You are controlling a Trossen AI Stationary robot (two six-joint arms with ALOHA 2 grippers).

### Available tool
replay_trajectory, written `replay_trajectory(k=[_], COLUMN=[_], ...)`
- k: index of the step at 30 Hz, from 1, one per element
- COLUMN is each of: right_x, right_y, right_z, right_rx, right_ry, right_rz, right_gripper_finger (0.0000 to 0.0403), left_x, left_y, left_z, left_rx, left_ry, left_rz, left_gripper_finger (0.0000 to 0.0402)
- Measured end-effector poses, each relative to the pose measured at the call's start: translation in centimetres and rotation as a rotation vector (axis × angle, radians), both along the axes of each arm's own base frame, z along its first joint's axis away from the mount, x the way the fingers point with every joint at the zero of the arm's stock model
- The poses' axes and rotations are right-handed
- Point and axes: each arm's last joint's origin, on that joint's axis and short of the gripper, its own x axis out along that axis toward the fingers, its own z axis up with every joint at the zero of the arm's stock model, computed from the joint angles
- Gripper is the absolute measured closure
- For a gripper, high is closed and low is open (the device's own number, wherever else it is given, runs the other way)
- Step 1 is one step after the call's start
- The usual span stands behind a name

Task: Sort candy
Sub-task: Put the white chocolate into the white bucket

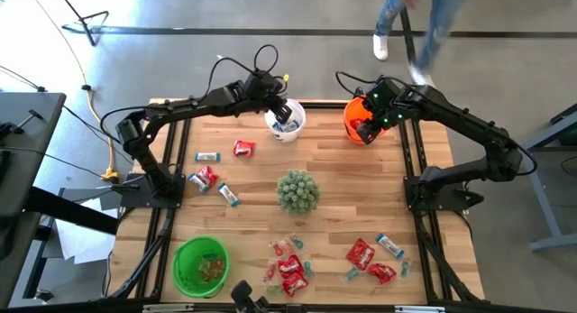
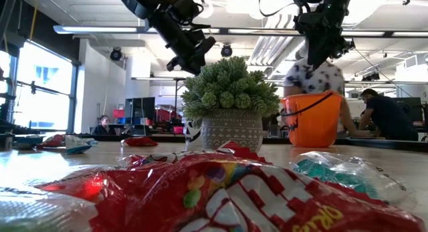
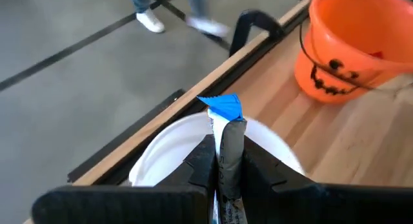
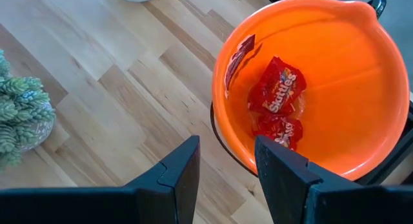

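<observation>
My left gripper [image 1: 287, 113] [image 3: 229, 161] hangs over the white bucket [image 1: 285, 128] [image 3: 161, 153] at the table's far edge, shut on a blue-and-white wrapped candy [image 3: 224, 111]. My right gripper [image 1: 370, 124] [image 4: 226, 166] is open above the near rim of the orange bucket [image 1: 350, 110] [image 4: 361, 88]. Two red candy packets [image 4: 276, 88] lie on that bucket's floor. More candy lies on the wood: red and blue pieces on the left [image 1: 206, 178] and a cluster by the near edge [image 1: 288, 263]. My left gripper pinches the blue-and-white candy between its two fingers [image 3: 206, 162], coming from above and slanting down. The wrapper's blue crimped end [image 3: 222, 106] sticks out past the fingertips. The candy is lifted clear, above the white bucket's opening.
A green spiky plant in a pot [image 1: 297, 191] [image 2: 231, 98] stands mid-table. A green bucket [image 1: 200, 263] holding small pieces sits at the near left. Red packets and blue wrappers [image 1: 371, 256] lie near right. People move on the floor beyond the far edge [image 1: 415, 24].
</observation>
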Motion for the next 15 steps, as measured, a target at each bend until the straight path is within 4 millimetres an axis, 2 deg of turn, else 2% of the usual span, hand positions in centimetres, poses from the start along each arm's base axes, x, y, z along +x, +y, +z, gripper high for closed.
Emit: replay_trajectory(k=[7, 15], right_x=[0.0, 0.01], right_y=[0.0, -0.01], right_z=[0.01, 0.01], right_rx=[0.0, 0.0], right_ry=[0.0, 0.0], right_rz=[0.0, 0.0], right_gripper_finger=[0.0258, 0.0258], left_x=[-0.05, -0.02], left_y=[-0.13, -0.07], left_z=[0.14, 0.23], left_rx=[-0.065, -0.065], left_ry=[-0.042, -0.056], left_rz=[-0.031, -0.02], left_gripper_finger=[0.0347, 0.0289])
